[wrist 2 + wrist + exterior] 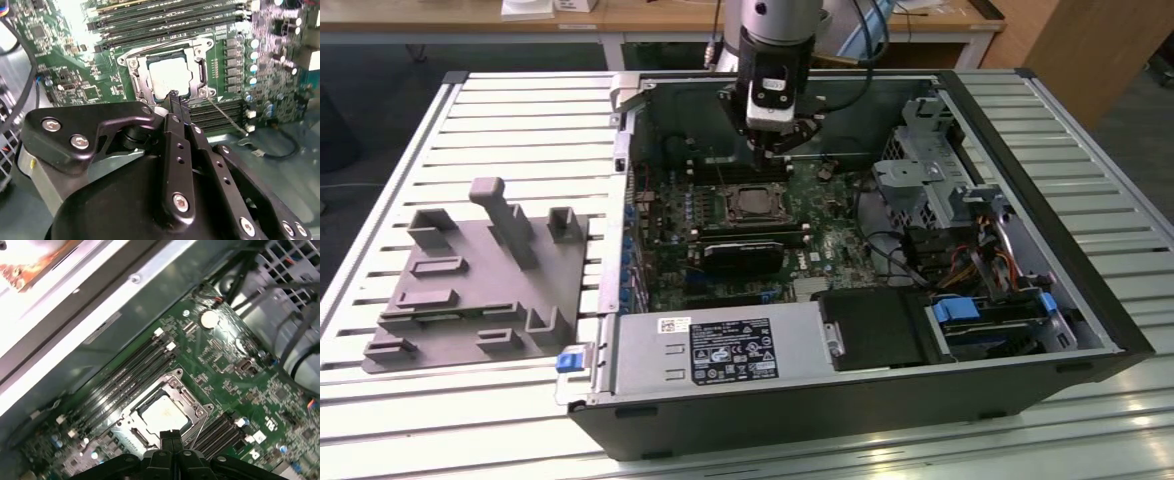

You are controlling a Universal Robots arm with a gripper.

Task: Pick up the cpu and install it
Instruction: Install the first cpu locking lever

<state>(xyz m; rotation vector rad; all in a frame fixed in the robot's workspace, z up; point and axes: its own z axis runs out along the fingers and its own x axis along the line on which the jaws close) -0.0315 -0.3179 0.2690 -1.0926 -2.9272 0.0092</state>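
Gripper (174,97): the two dark fingers (176,107) pressed together, nothing held between them, tips poised just above the near edge of the chip; in the exterior view the gripper (770,152) hangs from the arm (778,40) over the back half of the open computer case (1067,250)

Cpu (167,77): small silver square, lying flat inside the socket (137,85) on the green motherboard (70,75); in the first wrist view the cpu (164,415) sits within the socket's metal frame (172,382), fingertips close to its edge; in the exterior view it shows as a pale square (751,202) in the middle of the board

Memory slots (125,375): long dark rows just beside the socket, more rows on its far side

Black card (744,252): lying across the board, near the socket, towards the case front

Power supply (720,350): grey box with a label, along the case's front wall

Cables (974,270): bundle of coloured wires at the exterior view's right of the case

Grey fixture plate (467,290): with upright pegs, on the slatted worktop (520,110), at the exterior view's left, well apart from the case
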